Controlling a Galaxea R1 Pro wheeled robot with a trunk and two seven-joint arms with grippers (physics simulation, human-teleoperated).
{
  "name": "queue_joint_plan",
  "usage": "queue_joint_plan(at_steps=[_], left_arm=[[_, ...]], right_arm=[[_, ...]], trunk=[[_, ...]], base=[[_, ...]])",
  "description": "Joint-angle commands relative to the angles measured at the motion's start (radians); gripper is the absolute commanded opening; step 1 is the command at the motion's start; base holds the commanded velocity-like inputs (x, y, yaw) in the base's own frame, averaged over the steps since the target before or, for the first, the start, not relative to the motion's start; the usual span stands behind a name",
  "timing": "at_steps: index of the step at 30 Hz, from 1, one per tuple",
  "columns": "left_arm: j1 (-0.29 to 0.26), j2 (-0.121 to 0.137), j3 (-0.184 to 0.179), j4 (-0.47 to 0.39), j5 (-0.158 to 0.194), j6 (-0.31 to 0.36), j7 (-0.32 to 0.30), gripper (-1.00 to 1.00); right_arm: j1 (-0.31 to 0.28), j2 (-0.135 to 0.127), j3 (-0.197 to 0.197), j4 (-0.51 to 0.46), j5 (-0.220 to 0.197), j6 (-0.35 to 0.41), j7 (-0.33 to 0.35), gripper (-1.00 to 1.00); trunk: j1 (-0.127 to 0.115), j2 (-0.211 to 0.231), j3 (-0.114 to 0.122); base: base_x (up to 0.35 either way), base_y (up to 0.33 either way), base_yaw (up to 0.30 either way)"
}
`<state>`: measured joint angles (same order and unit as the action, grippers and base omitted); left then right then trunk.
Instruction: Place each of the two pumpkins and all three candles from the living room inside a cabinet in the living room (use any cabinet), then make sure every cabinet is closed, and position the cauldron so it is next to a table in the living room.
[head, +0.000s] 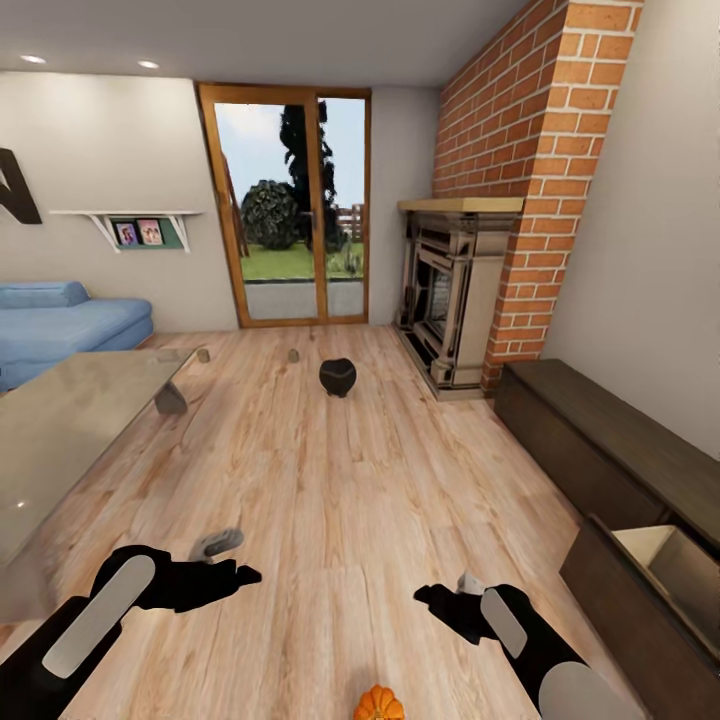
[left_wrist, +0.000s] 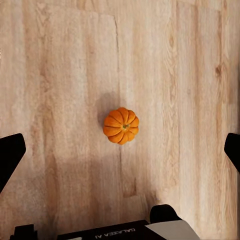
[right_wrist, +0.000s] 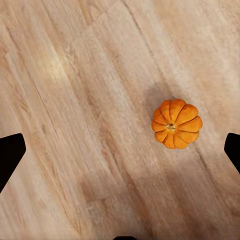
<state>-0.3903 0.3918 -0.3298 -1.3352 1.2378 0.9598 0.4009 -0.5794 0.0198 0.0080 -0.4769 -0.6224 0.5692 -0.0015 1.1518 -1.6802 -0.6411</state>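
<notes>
One orange pumpkin (head: 378, 703) lies on the wood floor at the near edge of the head view, between my two arms. It also lies below my open left gripper (left_wrist: 121, 152) as the pumpkin (left_wrist: 121, 125), and below my open right gripper (right_wrist: 120, 152) as the pumpkin (right_wrist: 176, 123). Both hands hover above the floor, the left gripper (head: 245, 576) and the right gripper (head: 428, 598), holding nothing. The black cauldron (head: 338, 376) stands on the floor farther ahead. Two small candles (head: 203, 355) (head: 293, 355) stand beyond it. The dark cabinet (head: 600, 440) runs along the right wall, its near compartment (head: 650, 548) open.
A glass-topped table (head: 60, 430) fills the left side, with a blue sofa (head: 60, 325) behind it. A fireplace (head: 450, 300) with a brick chimney stands at the back right, beside a glazed door (head: 295, 210). Wood floor stretches between table and cabinet.
</notes>
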Motion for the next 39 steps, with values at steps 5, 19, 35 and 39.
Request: queue_joint_plan(at_steps=[5,19,35,39], left_arm=[[-0.001,0.001,-0.003,0.0,0.011,0.001,0.01,1.0],[-0.001,0.005,0.017,0.004,0.06,0.02,0.01,1.0],[0.0,0.005,0.026,0.004,0.064,0.024,0.01,1.0],[0.0,0.005,0.026,0.004,0.064,0.024,0.01,1.0]], right_arm=[[-0.001,0.0,0.001,-0.002,0.001,0.002,0.003,1.0],[0.0,0.0,0.002,-0.003,0.002,-0.001,0.009,1.0],[0.0,-0.002,0.001,-0.002,0.001,0.0,0.008,1.0],[-0.001,-0.002,0.001,-0.002,0.001,0.0,0.007,1.0]], trunk=[[0.019,-0.036,-0.017],[0.073,-0.134,-0.061],[0.134,-0.246,-0.111],[0.149,-0.274,-0.123]], base=[[-0.057,0.024,0.0],[-0.004,0.082,0.0],[0.0,0.015,0.0],[-0.166,0.0,0.0]])
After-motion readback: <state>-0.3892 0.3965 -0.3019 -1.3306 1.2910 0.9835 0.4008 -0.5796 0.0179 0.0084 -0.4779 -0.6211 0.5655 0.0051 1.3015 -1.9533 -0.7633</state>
